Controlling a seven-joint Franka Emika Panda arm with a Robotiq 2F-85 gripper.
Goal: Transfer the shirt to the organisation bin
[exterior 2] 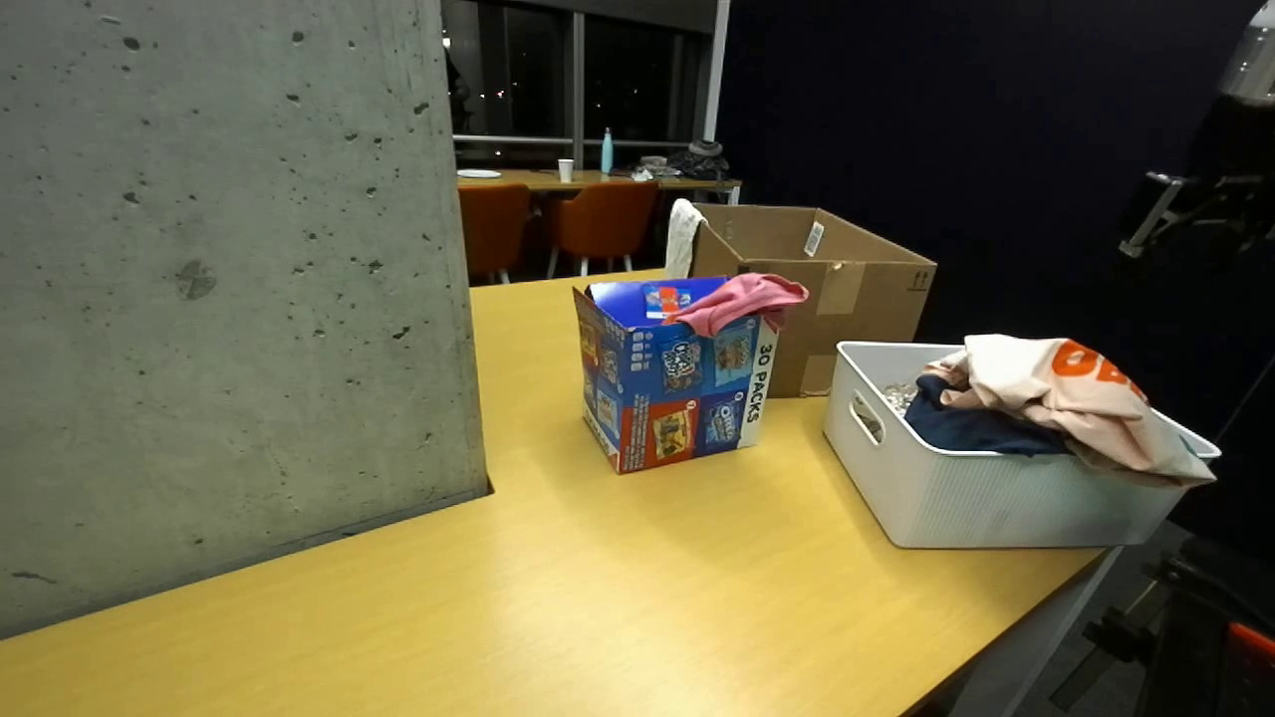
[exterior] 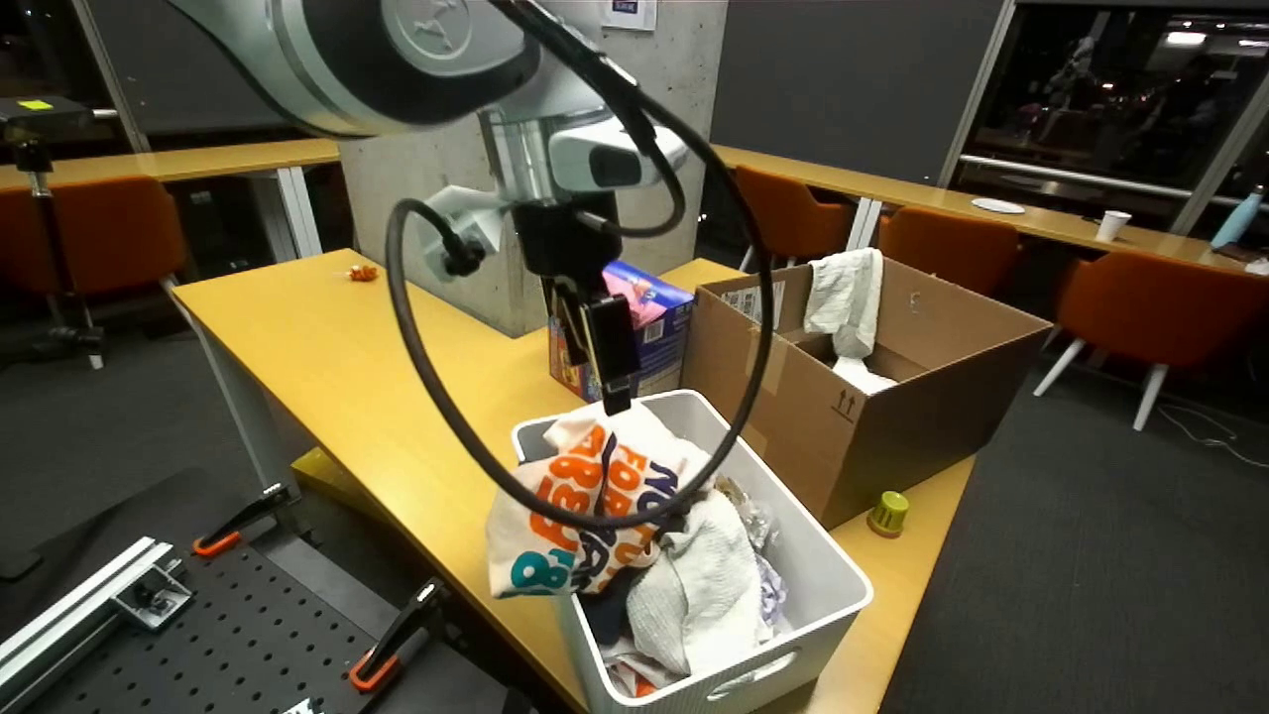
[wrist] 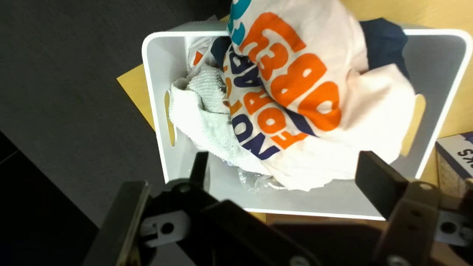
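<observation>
The shirt [exterior: 615,496] is cream with orange, navy and teal letters and a navy part. It lies bunched on top of other cloths in the white bin [exterior: 813,645], and part of it hangs over the bin's rim. In an exterior view, the shirt [exterior 2: 1071,398] drapes over the near side of the bin [exterior 2: 986,503]. In the wrist view, the shirt [wrist: 295,92] covers much of the bin [wrist: 295,212]. My gripper [wrist: 283,160] is open and empty, with its fingers wide apart above the bin. In an exterior view, the gripper [exterior: 607,382] hangs over the shirt, apart from it.
A large cardboard box [exterior: 912,426] with a white cloth [exterior: 848,288] over its edge stands beside the bin. A blue snack box [exterior 2: 687,388] holds a pink cloth [exterior 2: 742,302]. A green cup [exterior: 888,514] stands near the table edge. A concrete pillar [exterior 2: 229,279] rises by the table.
</observation>
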